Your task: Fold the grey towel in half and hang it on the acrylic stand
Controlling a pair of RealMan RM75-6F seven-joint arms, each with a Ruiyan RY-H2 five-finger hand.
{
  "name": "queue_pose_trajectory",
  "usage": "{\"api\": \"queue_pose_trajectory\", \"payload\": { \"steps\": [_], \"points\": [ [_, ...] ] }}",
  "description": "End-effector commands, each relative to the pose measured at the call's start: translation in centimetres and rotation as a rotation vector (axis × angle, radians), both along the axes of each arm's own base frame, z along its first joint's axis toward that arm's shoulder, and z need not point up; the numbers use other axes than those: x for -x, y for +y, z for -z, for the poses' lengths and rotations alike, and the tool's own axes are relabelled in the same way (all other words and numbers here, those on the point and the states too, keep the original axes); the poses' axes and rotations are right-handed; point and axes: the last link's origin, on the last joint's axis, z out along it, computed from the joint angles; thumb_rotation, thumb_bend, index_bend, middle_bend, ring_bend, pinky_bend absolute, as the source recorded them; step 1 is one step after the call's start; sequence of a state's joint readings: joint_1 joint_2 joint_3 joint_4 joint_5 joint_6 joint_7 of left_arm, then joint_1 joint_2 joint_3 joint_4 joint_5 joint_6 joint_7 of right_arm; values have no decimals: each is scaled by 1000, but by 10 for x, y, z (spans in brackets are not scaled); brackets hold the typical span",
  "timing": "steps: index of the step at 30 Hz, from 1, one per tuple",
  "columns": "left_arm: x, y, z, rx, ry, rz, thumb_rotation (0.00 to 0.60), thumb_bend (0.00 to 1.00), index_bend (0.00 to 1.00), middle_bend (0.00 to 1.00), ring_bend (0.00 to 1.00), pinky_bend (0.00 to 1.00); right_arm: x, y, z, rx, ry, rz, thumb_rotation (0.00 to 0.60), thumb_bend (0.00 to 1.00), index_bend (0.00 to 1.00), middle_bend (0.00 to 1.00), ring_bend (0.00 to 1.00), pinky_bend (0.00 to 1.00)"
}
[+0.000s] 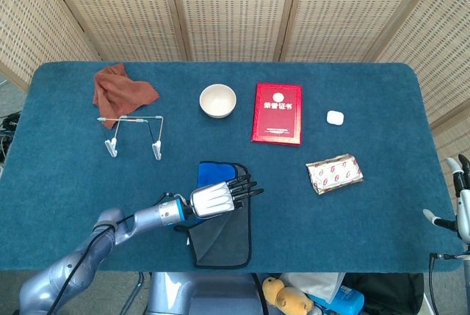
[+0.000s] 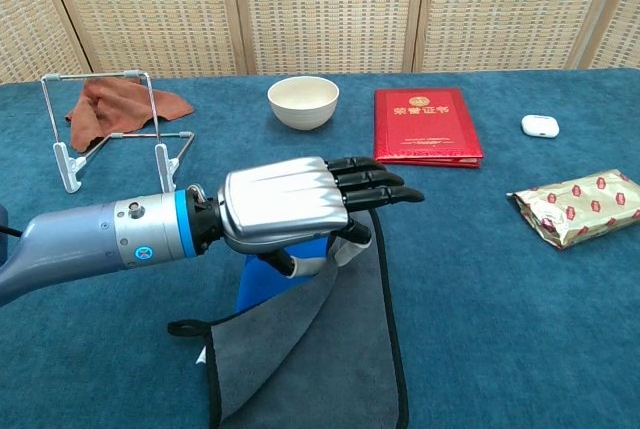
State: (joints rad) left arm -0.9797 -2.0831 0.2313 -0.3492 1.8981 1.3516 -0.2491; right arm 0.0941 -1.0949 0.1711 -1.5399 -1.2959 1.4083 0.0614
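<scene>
The grey towel (image 1: 224, 238) (image 2: 330, 359) lies near the table's front edge, its left part lifted and turned over so the blue underside (image 1: 213, 172) (image 2: 265, 284) shows. My left hand (image 1: 220, 196) (image 2: 290, 204) hovers over it with fingers stretched out to the right, and the raised towel edge is pinched under the thumb. The acrylic stand (image 1: 132, 135) (image 2: 110, 139) sits upright to the far left, apart from the towel. Only part of my right hand (image 1: 459, 197) shows at the right edge of the head view; it holds nothing and its fingers point up.
A brown cloth (image 1: 121, 89) (image 2: 120, 104) lies behind the stand. A white bowl (image 1: 218, 100) (image 2: 303, 101), a red booklet (image 1: 277, 112) (image 2: 425, 125), a white earbud case (image 1: 335, 117) (image 2: 540, 126) and a snack packet (image 1: 334, 173) (image 2: 577, 207) sit further back and right.
</scene>
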Motion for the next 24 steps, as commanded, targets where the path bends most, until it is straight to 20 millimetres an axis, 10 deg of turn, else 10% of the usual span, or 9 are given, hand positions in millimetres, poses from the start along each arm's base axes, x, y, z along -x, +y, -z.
{"api": "queue_pose_trajectory", "payload": {
  "steps": [1, 4, 6, 18, 24],
  "points": [
    [-1, -2, 0, 3, -8, 7, 600, 275, 445, 0, 0, 56, 0, 0, 0, 0, -1, 1, 600, 0, 0, 0, 0, 0],
    [-3, -4, -2, 0, -39, 19, 600, 201, 69, 0, 0, 56, 1, -1, 0, -1, -3, 3, 600, 0, 0, 0, 0, 0],
    [-4, -5, -5, 1, -57, 22, 600, 192, 0, 0, 0, 54, 1, -1, -1, -2, -4, 3, 600, 0, 0, 0, 0, 0],
    [3, -4, -43, 45, -207, -25, 600, 189, 10, 0, 0, 45, 0, 0, -2, -3, -10, 0, 600, 0, 0, 0, 0, 0],
    [34, -16, -79, 104, -156, -39, 600, 197, 286, 0, 0, 43, -1, 2, -2, -6, -14, -7, 600, 0, 0, 0, 0, 0]
  ]
}}
